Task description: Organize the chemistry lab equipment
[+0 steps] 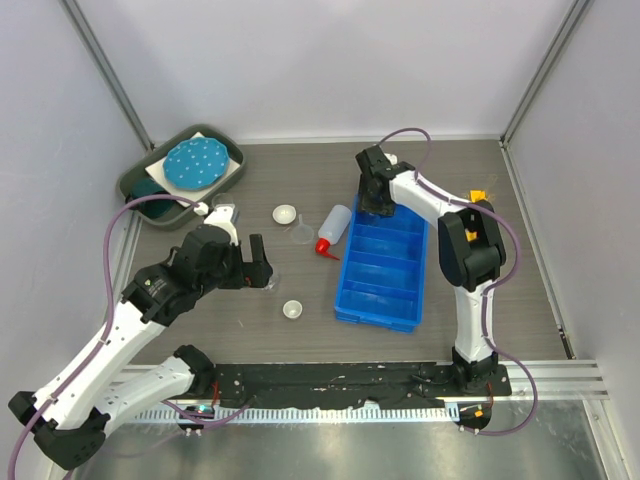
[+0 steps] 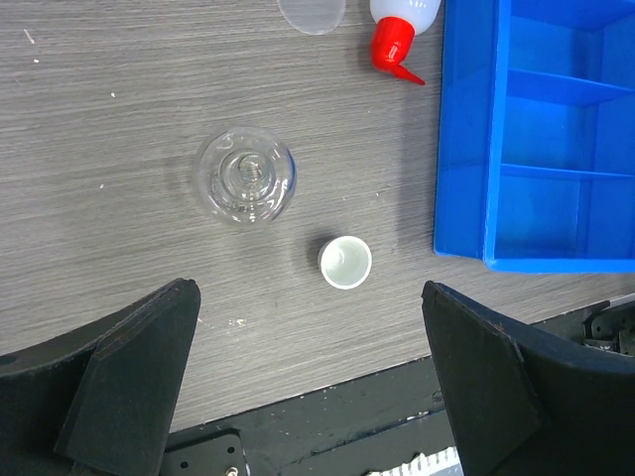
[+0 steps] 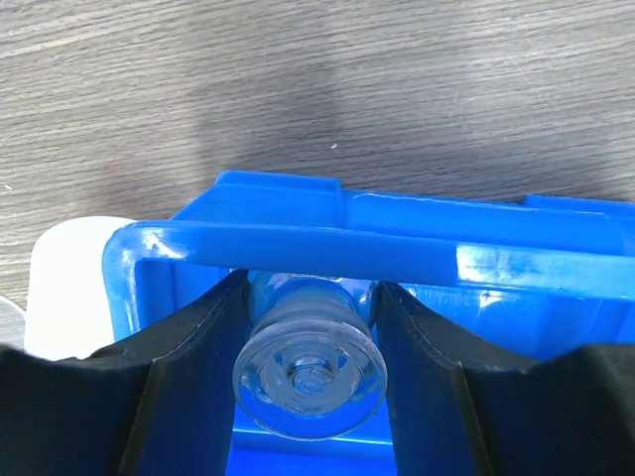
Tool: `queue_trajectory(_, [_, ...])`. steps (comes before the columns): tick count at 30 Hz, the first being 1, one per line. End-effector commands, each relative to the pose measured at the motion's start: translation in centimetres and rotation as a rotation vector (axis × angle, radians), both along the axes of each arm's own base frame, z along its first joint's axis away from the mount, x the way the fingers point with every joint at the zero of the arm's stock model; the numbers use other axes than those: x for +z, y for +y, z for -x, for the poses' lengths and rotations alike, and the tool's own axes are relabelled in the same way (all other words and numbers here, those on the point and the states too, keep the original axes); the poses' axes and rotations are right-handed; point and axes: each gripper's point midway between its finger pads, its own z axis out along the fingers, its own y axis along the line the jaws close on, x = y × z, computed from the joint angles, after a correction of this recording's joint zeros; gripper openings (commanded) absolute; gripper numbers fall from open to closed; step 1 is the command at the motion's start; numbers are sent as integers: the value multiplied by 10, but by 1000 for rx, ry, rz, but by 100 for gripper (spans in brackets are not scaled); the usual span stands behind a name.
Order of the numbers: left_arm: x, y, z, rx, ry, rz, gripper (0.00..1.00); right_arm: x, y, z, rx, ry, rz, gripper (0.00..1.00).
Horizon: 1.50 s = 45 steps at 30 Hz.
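We see the right gripper [image 3: 310, 322] clamped on a clear glass vessel [image 3: 310, 377], lower centre, inside the blue bin [image 3: 397, 248], left gripper [image 2: 308, 297] spread wide, glass flask [image 2: 245, 176] and white dish [image 2: 344, 262] mid-frame

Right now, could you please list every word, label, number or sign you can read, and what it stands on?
None: no text is readable in any view.
The red-capped bottle, blue bin and glass vessel in the bin show no label or markings.
The teal disc carries only white dots, not writing.
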Motion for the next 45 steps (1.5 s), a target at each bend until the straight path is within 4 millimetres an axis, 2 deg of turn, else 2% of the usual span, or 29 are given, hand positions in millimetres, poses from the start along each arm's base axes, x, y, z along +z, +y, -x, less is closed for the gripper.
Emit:
queue_trajectory(1, [19,-5,-5,-15,-61,33,100,10,15,-8,21,-39,-9,48])
queue_trajectory(6, [21,-5,-5,-14,-65,38,100,21,23,-8,38,-52,-5,55])
queue_trajectory(15, [24,-3,-2,-12,-71,46,100,41,26,-7,44,-80,16,67])
queue_trajectory(20, [26,-1,-1,-10,-73,48,100,52,30,-5,55,-94,20,69])
queue_trajectory(25, [28,-1,-1,-9,-76,47,100,81,32,-5,62,-145,48,70])
queue_trajectory(28, [25,0,-3,-3,-73,33,100,113,36,1,79,-206,79,70])
queue_trajectory(32, [24,0,-5,4,-76,31,100,162,50,24,125,-300,115,70])
queue_trajectory(35, [21,2,-5,10,-68,23,100,182,70,47,180,-351,124,70])
queue_trajectory(36, [21,2,-5,12,-68,23,100,190,83,62,217,-366,112,70])
queue_trajectory(38, [19,6,-5,26,-67,10,100,193,93,77,254,-374,104,70])
queue_trajectory(39, [18,8,-5,36,-67,4,100,195,108,92,300,-375,81,70])
queue_trajectory(41, [15,12,-5,56,-61,-13,100,187,119,106,339,-356,72,70])
queue_trajectory(43, [10,12,-5,66,-49,-14,100,189,131,122,373,-362,48,70])
queue_trajectory(45, [1,12,-8,89,-32,-16,99,185,133,131,381,-359,46,70])
